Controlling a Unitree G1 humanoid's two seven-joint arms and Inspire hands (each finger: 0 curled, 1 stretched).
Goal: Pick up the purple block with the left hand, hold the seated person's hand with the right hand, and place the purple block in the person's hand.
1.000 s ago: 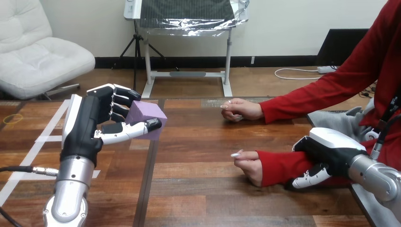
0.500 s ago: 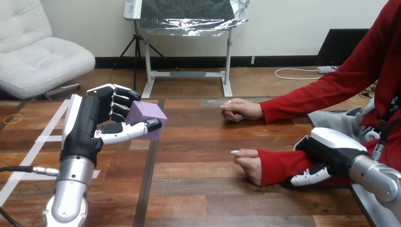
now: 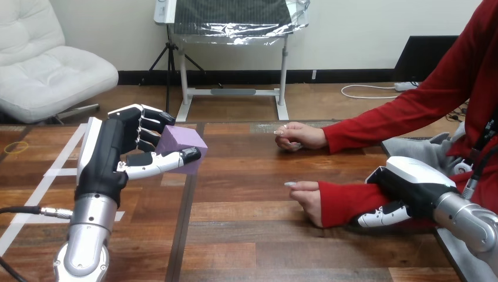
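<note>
Wood-plank table (image 3: 252, 235) spreads across the scene, and the purple block (image 3: 183, 140) sits up in the robot's left hand (image 3: 111, 155), just left of the table's middle. That hand is clamped on it: the thumb (image 3: 167, 160) crosses the block's near face and the curled fingers (image 3: 147, 122) press its far left side, the silver forearm rising below it. The block's lower edge shows below the thumb, and the block looks raised clear of the boards.

Directly below the block a dark seam (image 3: 185, 223) runs between the planks toward the near edge. Left of the block, past the hand, white tape lines (image 3: 44, 187) cross the wood.

Well right of the block and nearer the camera lies the person's nearer hand (image 3: 308, 201), loosely curled on the table, thumb side up, fingertips pointing back toward the block. Bare table lies between them. Right of the block at about its level rests the person's farther hand (image 3: 300, 136), closed in a loose fist.

Farthest right of the block, the right hand (image 3: 414, 187) lies over the red sleeve (image 3: 346, 202) behind the nearer hand, gripping the forearm: its white shell sits on top and one digit hooks along the sleeve's near side. Its other fingers are hidden behind the sleeve.
</note>
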